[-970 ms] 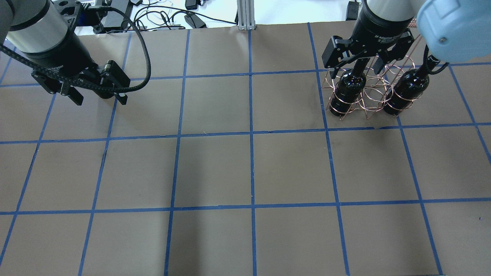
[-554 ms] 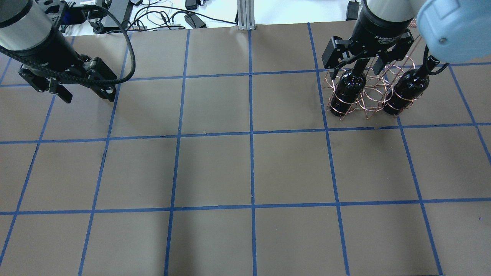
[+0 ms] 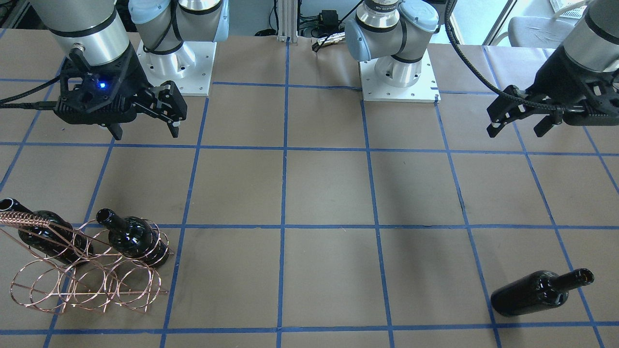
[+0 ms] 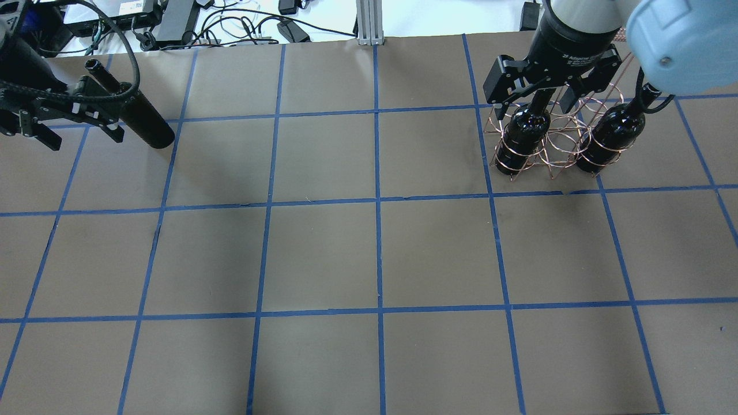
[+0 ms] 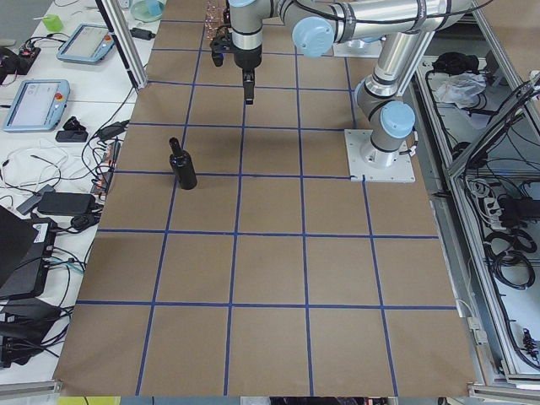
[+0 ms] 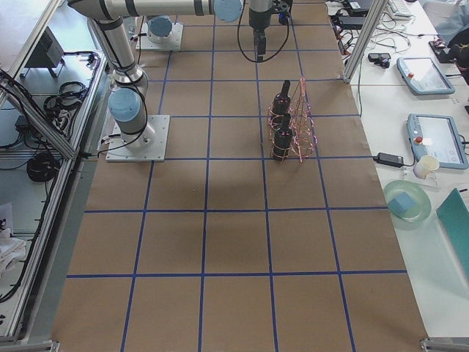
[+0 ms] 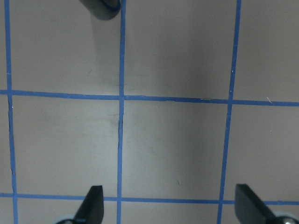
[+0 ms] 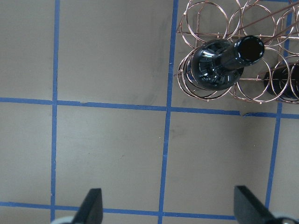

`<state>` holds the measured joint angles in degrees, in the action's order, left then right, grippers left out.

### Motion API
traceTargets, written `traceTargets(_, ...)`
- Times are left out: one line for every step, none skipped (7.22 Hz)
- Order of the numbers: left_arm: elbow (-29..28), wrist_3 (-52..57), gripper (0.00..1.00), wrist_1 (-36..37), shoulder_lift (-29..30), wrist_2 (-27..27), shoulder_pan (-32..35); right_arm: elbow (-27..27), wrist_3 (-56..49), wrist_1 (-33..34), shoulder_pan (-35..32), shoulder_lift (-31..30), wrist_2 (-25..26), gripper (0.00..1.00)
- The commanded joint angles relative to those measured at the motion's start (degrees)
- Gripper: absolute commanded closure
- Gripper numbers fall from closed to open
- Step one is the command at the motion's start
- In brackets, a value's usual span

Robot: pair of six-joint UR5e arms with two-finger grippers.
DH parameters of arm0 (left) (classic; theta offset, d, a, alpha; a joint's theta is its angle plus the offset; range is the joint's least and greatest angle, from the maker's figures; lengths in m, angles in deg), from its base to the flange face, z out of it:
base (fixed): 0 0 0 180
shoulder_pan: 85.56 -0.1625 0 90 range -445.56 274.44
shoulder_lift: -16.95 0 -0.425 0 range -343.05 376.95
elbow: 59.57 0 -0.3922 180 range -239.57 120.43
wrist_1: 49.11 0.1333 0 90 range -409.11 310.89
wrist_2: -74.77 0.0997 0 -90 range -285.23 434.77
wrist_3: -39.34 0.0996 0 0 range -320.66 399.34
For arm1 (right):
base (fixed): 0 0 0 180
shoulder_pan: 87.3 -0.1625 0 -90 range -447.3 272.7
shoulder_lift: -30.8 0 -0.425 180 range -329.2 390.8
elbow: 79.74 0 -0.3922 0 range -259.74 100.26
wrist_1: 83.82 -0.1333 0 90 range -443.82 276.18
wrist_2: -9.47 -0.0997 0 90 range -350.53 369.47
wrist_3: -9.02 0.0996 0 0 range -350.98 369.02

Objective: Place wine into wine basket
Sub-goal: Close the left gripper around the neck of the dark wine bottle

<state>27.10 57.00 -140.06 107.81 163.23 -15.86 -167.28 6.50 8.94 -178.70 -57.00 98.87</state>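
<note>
Overhead exterior shows us part of the brown table (image 4: 323,253), marked into squares by blue tape lines (image 4: 376,202). At the far left we find the lone bottle (image 4: 144,121), dark glass, standing upright on the table by itself, well apart from the basket (image 4: 562,143) on the other side. The left gripper (image 3: 513,133) hangs in the air near it, on the near side toward the robot's base, and does not touch it. Its jaws stand wide apart and hold nothing; in the left wrist view we see the taped table surface between them. Beyond the table's far edge we make out a tangle of black cables (image 4: 230,26). At the far right stands the basket, a copper wire rack of round rings with a twisted handle (image 3: 24,220). Two bottles stand upright in it, in the row of rings nearer the robot: the left racked bottle (image 4: 522,138) at one end and the right racked bottle (image 4: 614,132) at the other, with one ring between them. The right gripper (image 3: 145,131) hangs above the table on the near side of the basket, apart from both bottles. Its jaws are also spread wide, gripping nothing; the right wrist view looks down past them at the left racked bottle's open mouth and the rings around it
</note>
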Motion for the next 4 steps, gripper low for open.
traceTargets(-6.66, 5.41, 0.0, 1.13, 6.06, -0.05, -1.49, 0.0, 0.07, -0.12, 0.0, 0.0, -0.01, 0.0)
traceTargets(-8.69, 8.85, 0.0, 1.82, 9.57, -0.31, -2.98, 0.0, 0.07, -0.12, 0.0, 0.0, -0.1, 0.0)
traceTargets(-9.58, 12.01, 0.0, 6.01, 12.91, -0.13, -3.51, 0.0, 0.07, -0.12, 0.0, 0.0, -0.1, 0.0)
traceTargets(-10.64, 12.04, 0.0, 7.61, 15.9, -0.31, -3.69, 0.0, 0.07, -0.12, 0.0, 0.0, -0.1, 0.0)
